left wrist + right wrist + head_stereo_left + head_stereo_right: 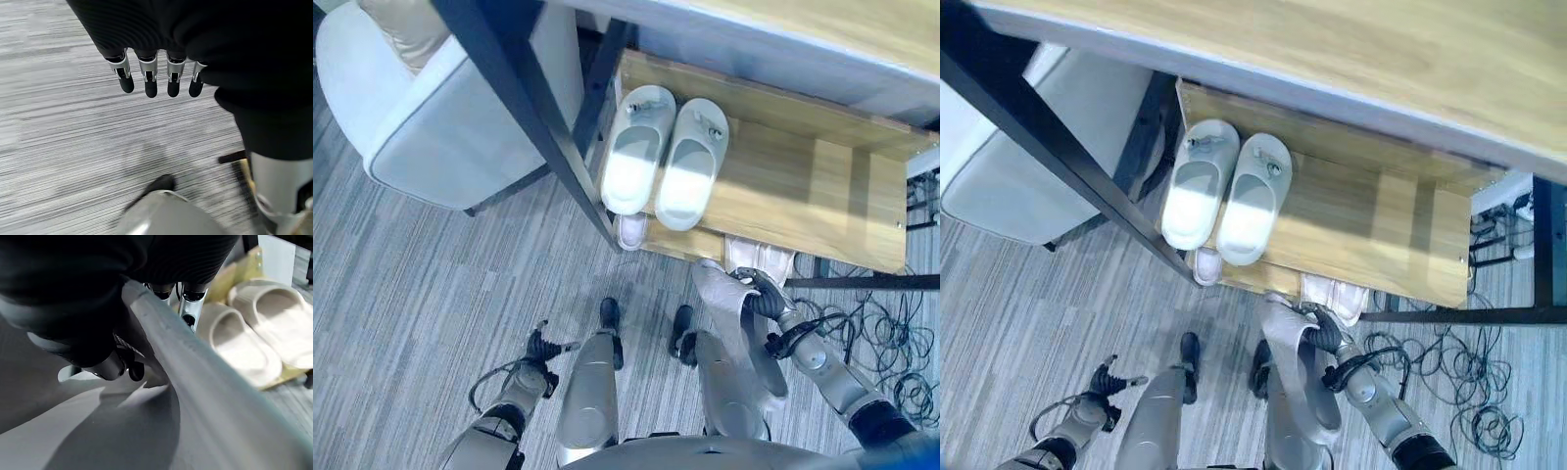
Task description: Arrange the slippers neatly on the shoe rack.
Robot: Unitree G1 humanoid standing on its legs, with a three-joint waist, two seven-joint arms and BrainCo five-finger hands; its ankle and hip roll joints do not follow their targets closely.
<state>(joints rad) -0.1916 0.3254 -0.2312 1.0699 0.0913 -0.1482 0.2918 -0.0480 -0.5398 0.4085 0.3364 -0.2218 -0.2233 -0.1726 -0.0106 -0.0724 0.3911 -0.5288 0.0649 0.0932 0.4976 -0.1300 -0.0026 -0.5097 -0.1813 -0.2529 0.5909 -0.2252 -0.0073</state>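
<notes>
Bright patch across the rack shelf point(783, 186) (wrist close-ups blurred).

No legible text, label, number or sign found on any surface inspected. The slippers point(664, 162), the shoe rack point(822, 186), the chair point(440, 117) and the floor point(431, 284) carry no readable markings.

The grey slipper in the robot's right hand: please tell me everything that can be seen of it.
The grey slipper is a plain slide of smooth, matte, foam-like material with a thick sole and a wide upper band. The right hand holds it off the floor, fingers and thumb curled round its edge at one end, as the right wrist view shows. It hangs lengthwise in front of the shoe rack, its other end pointing back toward the robot, below the shelf level. It touches nothing but the hand.
</notes>
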